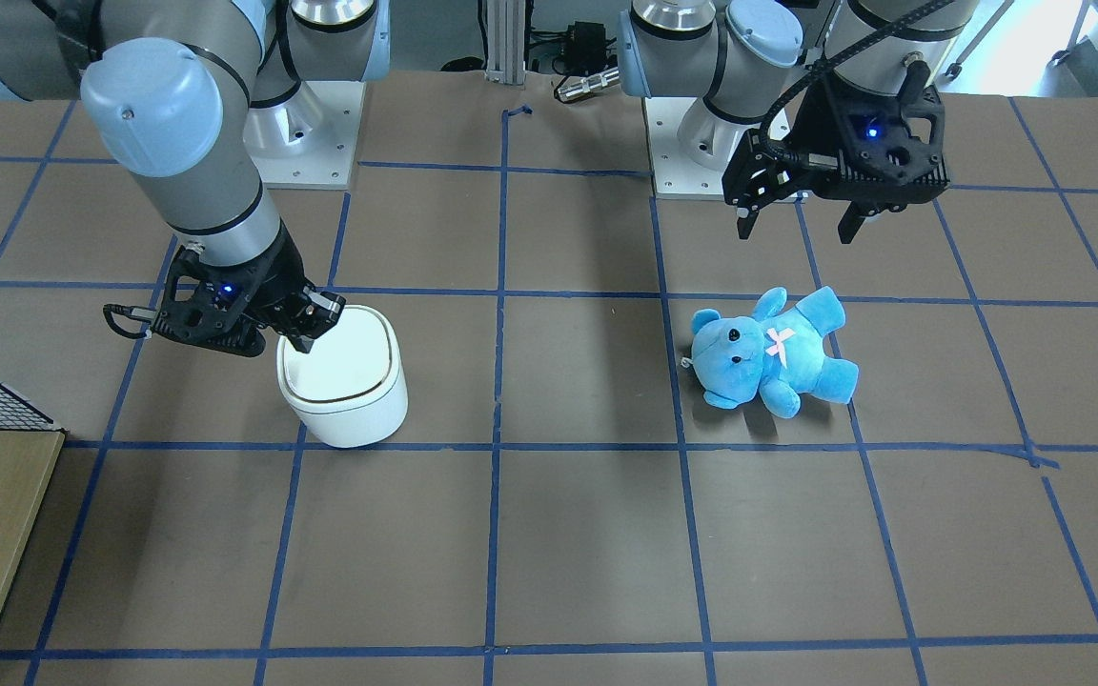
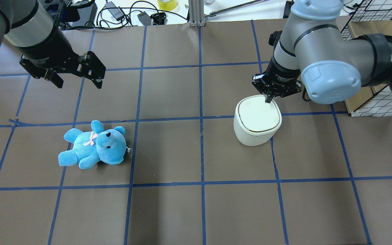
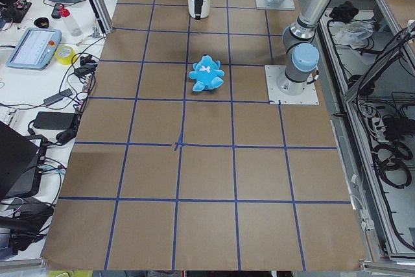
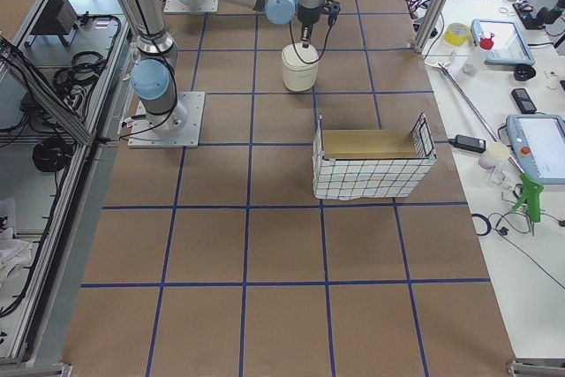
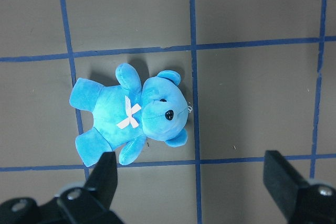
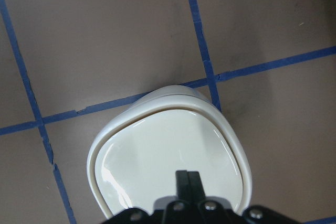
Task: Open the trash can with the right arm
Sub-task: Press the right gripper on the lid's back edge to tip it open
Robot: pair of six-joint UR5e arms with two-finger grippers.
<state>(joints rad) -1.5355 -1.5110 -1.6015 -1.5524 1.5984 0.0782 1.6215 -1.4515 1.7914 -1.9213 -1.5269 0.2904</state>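
The trash can [image 2: 257, 120] is a small white bin with its flat lid [image 6: 168, 150] down; it also shows in the front view [image 1: 344, 381]. My right gripper [image 2: 269, 98] points down over the lid's edge nearest the operators' side. Its fingers are shut together with nothing between them, and the tips are at or just above the lid in the right wrist view [image 6: 187, 179] and the front view [image 1: 306, 338]. My left gripper [image 2: 78, 78] is open and empty, hovering above the blue teddy bear [image 2: 94, 144], which lies on the table below it in the left wrist view [image 5: 131, 114].
A wire basket with a bare wooden floor stands on the table beyond the trash can, on the robot's right. Both arm bases [image 1: 311, 133] [image 1: 701, 152] sit at the robot's edge of the table. Cables and devices lie along the operators' side [image 2: 131, 13].
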